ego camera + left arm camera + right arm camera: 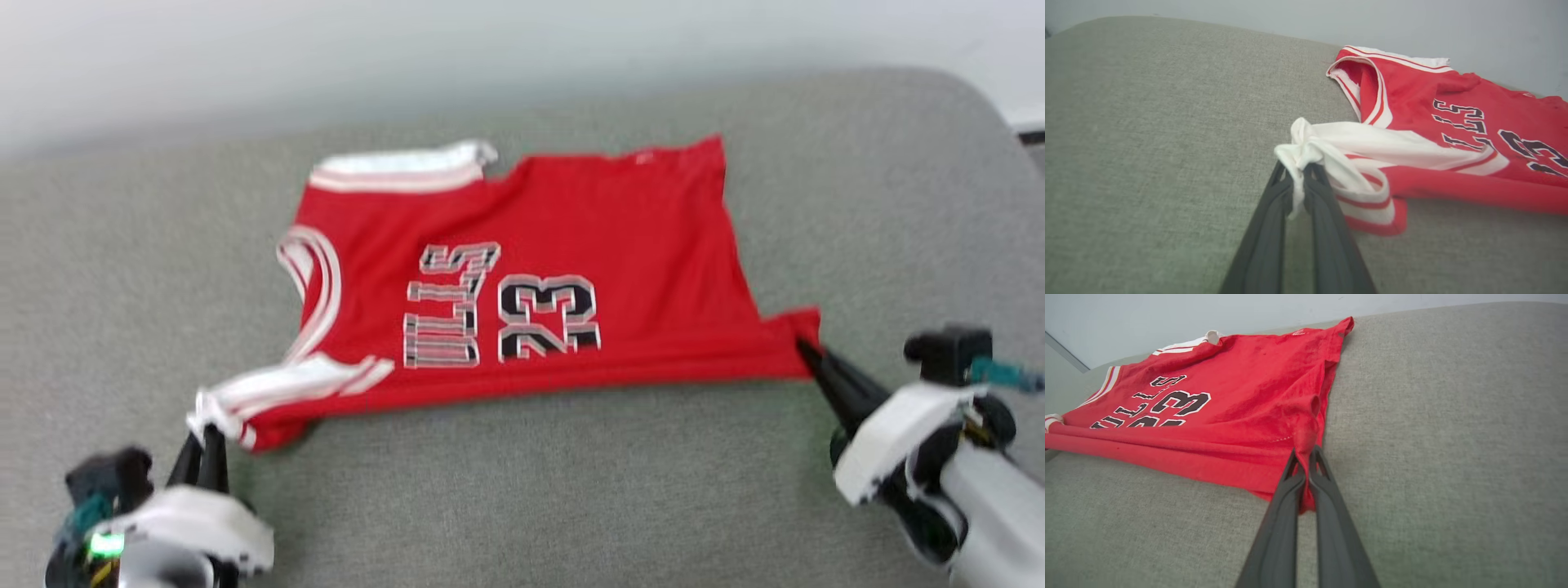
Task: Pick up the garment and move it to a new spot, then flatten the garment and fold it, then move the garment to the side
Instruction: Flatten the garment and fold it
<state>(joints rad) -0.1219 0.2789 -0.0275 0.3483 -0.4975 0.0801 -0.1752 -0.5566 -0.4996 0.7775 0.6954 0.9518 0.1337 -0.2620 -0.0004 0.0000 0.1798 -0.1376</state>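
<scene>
The garment (pixel 522 269), a red sleeveless jersey with white striped trim and the number "23", lies spread on the grey cushion, its near edge rolled into a long fold. My left gripper (pixel 208 433) is shut on the bunched white trim at the garment's near left corner (pixel 1300 153). At the near right, my right gripper (pixel 808 351) is shut on the red hem corner (pixel 1306 437). The cloth runs taut between the two grippers. The garment (pixel 1229 396) slopes away from the right gripper's fingers (pixel 1327 486).
The grey fabric cushion (pixel 522 490) spreads wide around the garment, with bare room in front and on both sides. A pale wall (pixel 408 49) rises behind its far edge. The cushion's rounded corner (pixel 963 98) is at the far right.
</scene>
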